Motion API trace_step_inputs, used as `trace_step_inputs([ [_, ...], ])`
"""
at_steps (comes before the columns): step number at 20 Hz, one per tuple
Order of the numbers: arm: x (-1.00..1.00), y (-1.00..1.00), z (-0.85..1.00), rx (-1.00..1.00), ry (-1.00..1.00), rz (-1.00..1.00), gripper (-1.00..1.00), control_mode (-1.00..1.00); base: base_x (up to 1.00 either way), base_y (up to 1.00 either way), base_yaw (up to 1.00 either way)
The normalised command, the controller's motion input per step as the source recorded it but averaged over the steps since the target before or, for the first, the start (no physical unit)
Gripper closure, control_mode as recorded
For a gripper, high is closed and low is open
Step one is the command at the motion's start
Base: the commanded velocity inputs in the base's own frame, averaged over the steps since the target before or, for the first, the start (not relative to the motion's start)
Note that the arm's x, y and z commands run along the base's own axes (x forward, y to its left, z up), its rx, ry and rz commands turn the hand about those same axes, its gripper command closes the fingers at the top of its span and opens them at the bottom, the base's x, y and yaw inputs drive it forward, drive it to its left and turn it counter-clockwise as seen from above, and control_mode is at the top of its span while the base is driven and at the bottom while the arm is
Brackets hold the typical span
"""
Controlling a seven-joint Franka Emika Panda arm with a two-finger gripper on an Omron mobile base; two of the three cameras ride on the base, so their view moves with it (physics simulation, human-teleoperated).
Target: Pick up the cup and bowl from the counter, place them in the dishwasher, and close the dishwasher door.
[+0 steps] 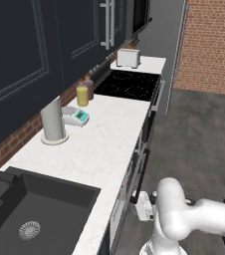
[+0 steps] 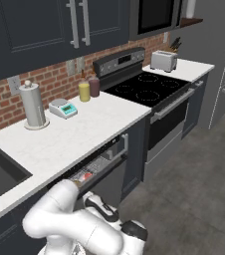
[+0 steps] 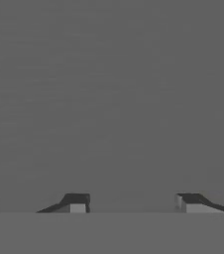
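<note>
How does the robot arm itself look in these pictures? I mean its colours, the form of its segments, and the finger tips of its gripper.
The arm is glossy white, built of thick rounded segments like tubes and bulbs. Dark, nearly black bands sit at the joints, seen in both base views. No cables or markings are visible. In the hand view the gripper has two small dark finger tips with lighter grey faces, wedge-shaped.

We find the sink (image 1: 15,219) cut off by the left and bottom edges of the left base view. The dishwasher (image 2: 102,167) rack interior is too small to read; the arm hides its lower front. Ahead of the fingertips (image 3: 77,203), a featureless grey surface we cannot identify.
</note>
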Motion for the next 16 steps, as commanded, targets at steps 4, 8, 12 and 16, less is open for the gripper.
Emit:
trace_step_inputs([
  [4, 1.00, 0.72, 0.00, 0.32, 0.19, 0.30, -1.00, -1.00, 0.00, 0.00, 0.00],
  [8, 1.00, 0.79, -0.01, 0.35, 0.14, 0.26, -1.00, -1.00, 0.00, 0.00, 0.00],
  [12, 1.00, 0.99, -0.54, 0.36, 0.03, 0.16, -1.00, -1.00, 0.00, 0.00, 0.00],
  [16, 1.00, 0.93, -0.82, 0.23, -0.16, 0.01, -1.00, -1.00, 0.00, 0.00, 0.00],
])
